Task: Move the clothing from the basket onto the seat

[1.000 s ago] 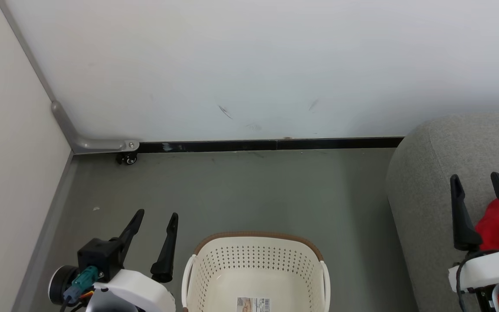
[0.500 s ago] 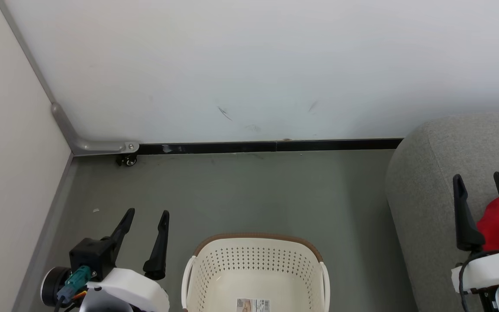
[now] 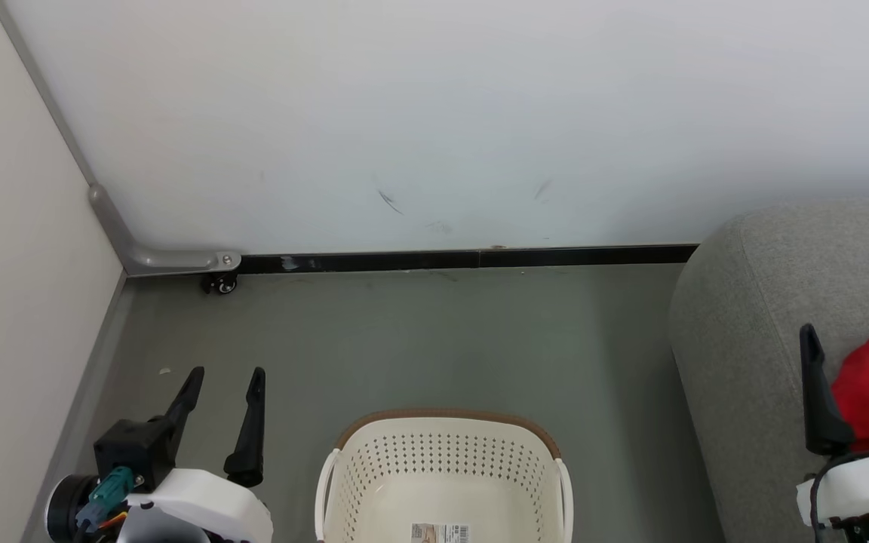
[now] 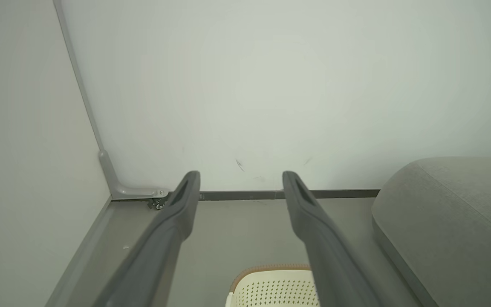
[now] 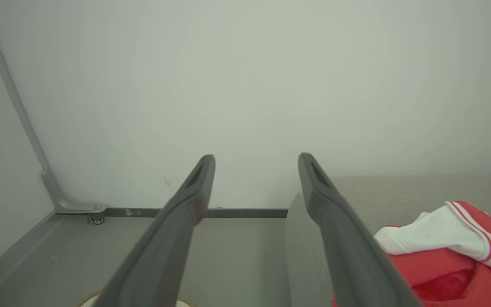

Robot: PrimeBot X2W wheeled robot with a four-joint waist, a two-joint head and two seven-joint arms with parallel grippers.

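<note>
One basket [image 3: 442,452], one label [image 3: 440,533], one seat [image 3: 751,317] and one heap of clothing [image 3: 864,400] are counted. Two grippers are seen: left gripper [image 3: 227,371], right gripper [image 3: 842,327].

The left gripper [image 3: 227,371] is pulling back toward eight o'clock in the head view, widening its gap from the basket [image 3: 442,422]. The right gripper [image 3: 840,328] is easing toward five o'clock over the seat [image 3: 744,317]. The head camera is shifting slightly, so everything in its view is sitting a touch lower.
</note>
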